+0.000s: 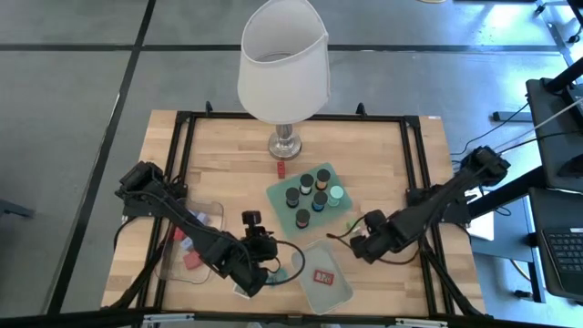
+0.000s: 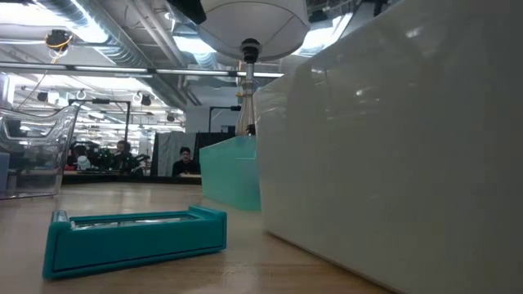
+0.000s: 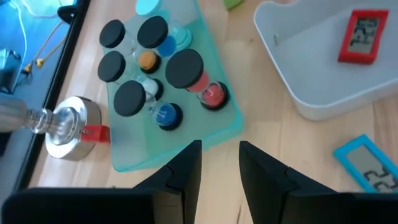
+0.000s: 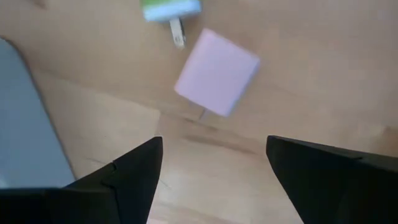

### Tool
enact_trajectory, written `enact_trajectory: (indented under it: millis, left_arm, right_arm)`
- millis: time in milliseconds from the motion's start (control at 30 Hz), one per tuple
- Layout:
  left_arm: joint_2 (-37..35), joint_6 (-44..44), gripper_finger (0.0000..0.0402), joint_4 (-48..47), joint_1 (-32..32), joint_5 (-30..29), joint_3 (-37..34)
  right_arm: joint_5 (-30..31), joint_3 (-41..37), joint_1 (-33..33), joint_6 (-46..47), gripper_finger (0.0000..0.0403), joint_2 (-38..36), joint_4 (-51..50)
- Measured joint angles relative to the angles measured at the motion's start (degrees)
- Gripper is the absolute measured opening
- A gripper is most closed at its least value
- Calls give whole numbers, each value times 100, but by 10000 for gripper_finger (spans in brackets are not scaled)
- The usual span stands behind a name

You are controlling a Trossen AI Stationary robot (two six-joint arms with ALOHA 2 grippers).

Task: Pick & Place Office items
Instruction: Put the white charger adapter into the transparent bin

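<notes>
1. The left gripper (image 1: 258,273) sits at the lower centre of the high view, near the table's (image 1: 383,146) front edge. In the left wrist view its fingers (image 3: 186,171) stand a narrow gap apart with nothing between them, so the claw is mostly shut and empty.
2. The right gripper (image 1: 364,239) sits right of centre in the high view, just right of the cylinder tray (image 1: 306,196). In the right wrist view its fingers (image 4: 134,171) are spread wide over bare wood, released and also empty.
3. The cylinder tray lies at the centre of the high view, holding short cylinders (image 1: 307,189) with black tops and one with a mint top; the left wrist view shows it at upper left (image 3: 214,121).
4. A red rectangle (image 1: 322,276) lies in the front tray (image 1: 339,290), lower centre of the high view, and at upper right of the left wrist view (image 3: 362,36).
5. A teal rectangle (image 3: 365,165) lies on the wood at the lower right of the left wrist view, and at lower left of the low view (image 2: 135,234).
6. A small red block (image 1: 281,169) touches the lamp (image 1: 282,68) base, upper centre of the high view.
7. A pink block (image 4: 216,71) and a green block (image 4: 171,9) lie on the wood at the top of the right wrist view, near each other but apart.
8. The bin (image 1: 211,211) at the lower left of the high view holds red and pale items, mostly hidden by the left arm.
</notes>
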Motion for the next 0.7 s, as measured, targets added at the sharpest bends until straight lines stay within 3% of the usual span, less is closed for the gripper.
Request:
enact_trajectory:
  millis: [300,433,700]
  left_arm:
    - [0,597,102,-75,9,-18,0]
    - [0,630,102,-103,9,-18,0]
    - [0,623,102,-105,4,-19,0]
  right_arm:
    - [78,0,-66,602,291,327,32]
    - [466,0,-68,837,291,327,74]
    - [625,0,-68,970,291,324,54]
